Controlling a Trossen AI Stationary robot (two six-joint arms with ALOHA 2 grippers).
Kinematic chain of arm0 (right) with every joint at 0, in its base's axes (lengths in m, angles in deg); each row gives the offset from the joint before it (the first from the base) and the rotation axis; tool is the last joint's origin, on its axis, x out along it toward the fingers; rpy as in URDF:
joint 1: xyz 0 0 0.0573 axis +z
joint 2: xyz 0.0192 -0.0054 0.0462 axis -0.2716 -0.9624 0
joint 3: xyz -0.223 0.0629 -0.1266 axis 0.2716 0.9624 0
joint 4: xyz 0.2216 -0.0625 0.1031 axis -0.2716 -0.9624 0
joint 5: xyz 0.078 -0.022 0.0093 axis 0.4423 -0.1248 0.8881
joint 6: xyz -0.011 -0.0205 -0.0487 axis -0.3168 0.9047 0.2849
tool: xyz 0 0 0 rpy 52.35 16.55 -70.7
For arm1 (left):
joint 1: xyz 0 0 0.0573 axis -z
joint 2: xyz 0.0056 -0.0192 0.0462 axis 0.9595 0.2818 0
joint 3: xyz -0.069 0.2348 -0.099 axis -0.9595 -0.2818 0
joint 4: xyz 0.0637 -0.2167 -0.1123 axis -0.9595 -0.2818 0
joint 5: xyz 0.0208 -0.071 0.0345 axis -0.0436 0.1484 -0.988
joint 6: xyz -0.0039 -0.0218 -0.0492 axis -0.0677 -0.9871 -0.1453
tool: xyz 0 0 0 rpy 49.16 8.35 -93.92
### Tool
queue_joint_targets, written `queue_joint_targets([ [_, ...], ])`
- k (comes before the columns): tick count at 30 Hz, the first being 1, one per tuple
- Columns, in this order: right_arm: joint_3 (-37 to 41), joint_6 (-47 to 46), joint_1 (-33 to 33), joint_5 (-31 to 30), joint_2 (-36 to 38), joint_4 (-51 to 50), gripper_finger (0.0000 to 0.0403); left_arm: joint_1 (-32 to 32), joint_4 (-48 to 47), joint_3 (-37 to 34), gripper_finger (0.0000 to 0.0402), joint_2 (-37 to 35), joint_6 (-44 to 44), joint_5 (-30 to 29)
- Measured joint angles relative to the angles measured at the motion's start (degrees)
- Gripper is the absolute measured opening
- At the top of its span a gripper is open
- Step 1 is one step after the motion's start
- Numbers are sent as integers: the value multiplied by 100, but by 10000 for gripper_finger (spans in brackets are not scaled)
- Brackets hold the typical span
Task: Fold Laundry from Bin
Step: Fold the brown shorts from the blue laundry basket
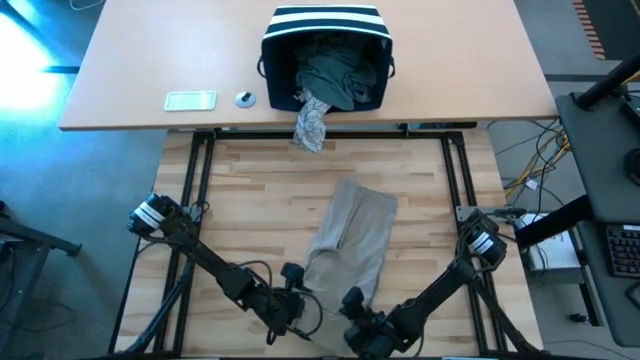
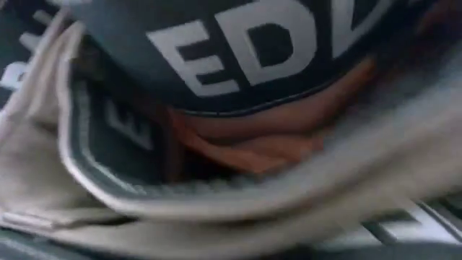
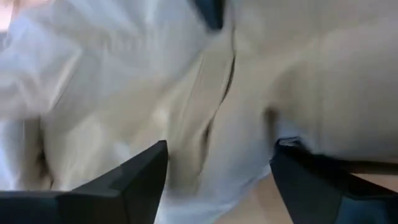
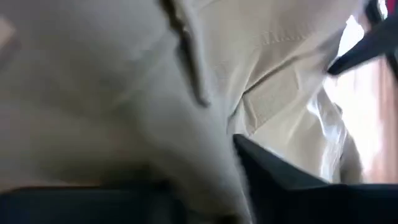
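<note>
The bin (image 1: 325, 25) stands at the far side of the table, on the paler desk top, tipped so its mouth faces the arms. It is not emptied: a teal-green garment (image 1: 335, 75) fills its mouth, and a grey-white patterned piece (image 1: 312, 122) spills over the lip onto the desk edge.

One item is out. The tan garment (image 1: 352, 245) lies on the wooden work surface (image 1: 250, 200), well apart from the bin, as a long narrow strip running from mid-table toward the near edge. It looks folded lengthwise at most; I judge it not finished, since no crosswise fold shows.

Both arms are at its near end. The left gripper (image 1: 292, 288) sits at the strip's near-left corner; its wrist view shows the two fingers (image 3: 134, 180) spread wide with tan cloth lying between and beyond them, nothing pinched. The right gripper (image 1: 352, 305) sits at the near-right corner; its wrist view is filled with tan cloth, seams and a flap pressed close, and I cannot tell whether its jaws have the fabric or how far apart they stand.

The low view is blocked by cloth against the lens: tan fabric and a dark piece with white lettering.

Assessment: early stage. One garment part-folded, at least two in the bin, no finished stack visible.
</note>
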Motion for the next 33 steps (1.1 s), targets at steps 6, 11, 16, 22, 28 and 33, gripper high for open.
queue_joint_targets([
  [6, 3, -1898, 301, -47, 94, -27, 16, -21, -1277, -56, 285, -721, -317, -260],
  [11, 202, -3005, 794, -851, 98, 11, 12, -578, -402, -340, 283, -1178, 358, -197],
  [16, 534, -4300, 1257, -1822, 160, 18, 11, -1629, 1298, -587, 269, -749, 1144, 668],
  [22, 893, -5591, 1513, -2234, 365, 20, 11, -2574, 2115, -92, 235, 403, 1427, 1484],
  [28, 911, -5778, 1554, -1910, 468, 13, 10, -2673, 1776, 813, 187, 1489, 1514, 1691],
  [33, 1132, -6298, 1557, -1833, 904, -371, 10, -2561, 775, 1319, 143, 1789, 1327, 1930],
])
